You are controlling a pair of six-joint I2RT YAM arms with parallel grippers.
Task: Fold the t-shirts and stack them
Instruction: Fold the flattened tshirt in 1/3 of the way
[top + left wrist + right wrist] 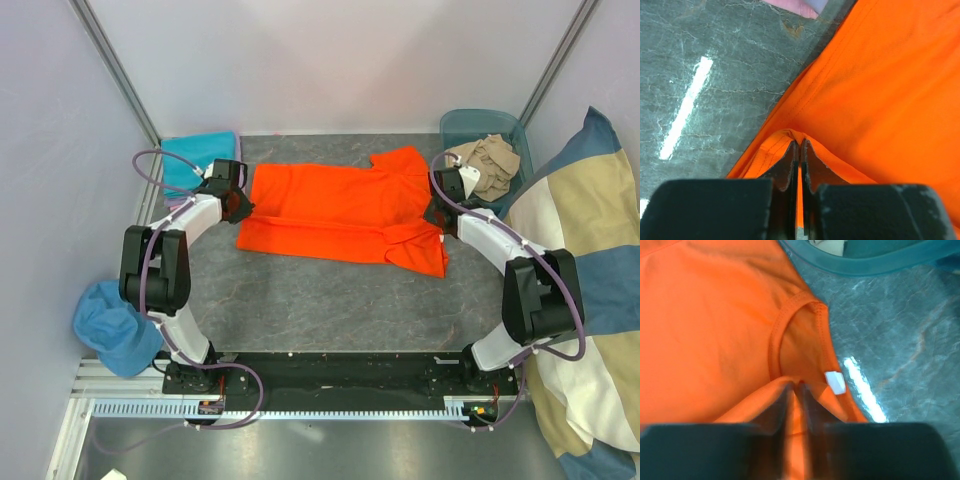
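A bright orange t-shirt point(340, 212) lies spread across the grey table, its length running left to right. My left gripper point(240, 203) is shut on its left hem edge point(790, 135), the cloth pinched up between the fingers. My right gripper point(437, 212) is shut on the shirt near the neck opening point(790, 340), beside the white neck label point(835, 382). A teal t-shirt point(192, 160) lies at the back left. A beige t-shirt point(487, 163) sits in the teal bin point(455, 125) at the back right.
A blue cloth point(112, 328) hangs off the table's left edge. A big blue-and-beige blocked cushion point(590, 290) fills the right side. The teal bin rim point(865, 265) lies just beyond the shirt's neck. Pale walls close the back and sides.
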